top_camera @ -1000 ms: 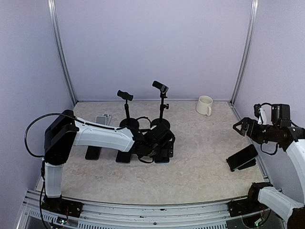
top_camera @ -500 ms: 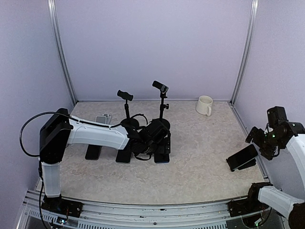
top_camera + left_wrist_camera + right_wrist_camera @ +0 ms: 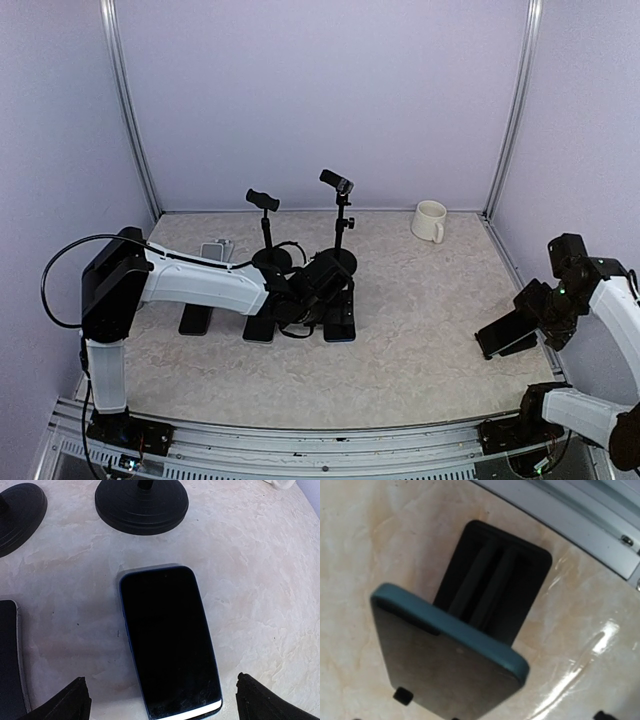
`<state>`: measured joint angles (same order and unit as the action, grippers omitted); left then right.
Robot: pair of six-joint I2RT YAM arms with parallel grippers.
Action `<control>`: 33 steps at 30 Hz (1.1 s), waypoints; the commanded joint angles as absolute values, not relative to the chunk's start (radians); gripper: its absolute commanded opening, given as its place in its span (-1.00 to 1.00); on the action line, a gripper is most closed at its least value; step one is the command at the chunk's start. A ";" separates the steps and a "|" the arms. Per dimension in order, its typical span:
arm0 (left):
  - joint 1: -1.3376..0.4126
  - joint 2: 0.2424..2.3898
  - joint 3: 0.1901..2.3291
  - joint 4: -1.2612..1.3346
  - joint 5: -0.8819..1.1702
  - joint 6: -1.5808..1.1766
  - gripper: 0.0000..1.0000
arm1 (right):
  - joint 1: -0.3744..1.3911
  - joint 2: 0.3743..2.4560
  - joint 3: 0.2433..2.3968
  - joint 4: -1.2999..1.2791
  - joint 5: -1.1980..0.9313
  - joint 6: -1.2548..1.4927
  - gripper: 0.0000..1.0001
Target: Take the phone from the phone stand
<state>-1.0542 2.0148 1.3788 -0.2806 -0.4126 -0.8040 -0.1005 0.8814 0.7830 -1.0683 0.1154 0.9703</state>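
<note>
Where the phone stands: the phone [image 3: 445, 665], in a teal case, leans tilted on the black phone stand [image 3: 495, 580] close to the right edge of the table [image 3: 420, 340], toward the near right corner.
Right gripper: the right gripper [image 3: 538, 312] hangs just above the phone's upper edge. Its jaws are spread wide and hold nothing. Only the fingertips show at the bottom of the wrist view, one on each side of the phone.
Step in hand: this looks like the approach before the grasp. The phone is not yet touched and rests fully on the stand.
Next move: it probably calls for lowering the jaws over the phone's long edges and closing on the case, then lifting up and away so the stand stays put.
Left gripper: the left gripper [image 3: 162, 702] is also wide open and empty, low over a dark phone [image 3: 167, 640] lying flat mid-table.
Nearby: two round stand bases [image 3: 141, 502] sit just behind that flat phone. A white mug [image 3: 430, 220] is by the far edge.
</note>
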 commanded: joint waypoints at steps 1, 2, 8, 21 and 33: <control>-1.047 1.976 1.368 -0.270 -0.428 -0.804 0.98 | -0.109 0.891 0.748 -0.994 0.111 1.036 1.00; -1.047 1.977 1.370 -0.269 -0.427 -0.805 0.98 | -0.109 0.894 0.742 -0.982 0.110 1.042 1.00; -1.046 1.979 1.370 -0.275 -0.431 -0.805 0.98 | -0.105 0.940 0.731 -0.934 0.124 1.060 1.00; -1.044 1.977 1.365 -0.276 -0.427 -0.803 0.98 | -0.073 1.002 0.652 -0.790 0.093 1.094 1.00; -1.039 1.973 1.356 -0.270 -0.425 -0.799 0.97 | -0.045 1.059 0.630 -0.772 0.130 1.149 1.00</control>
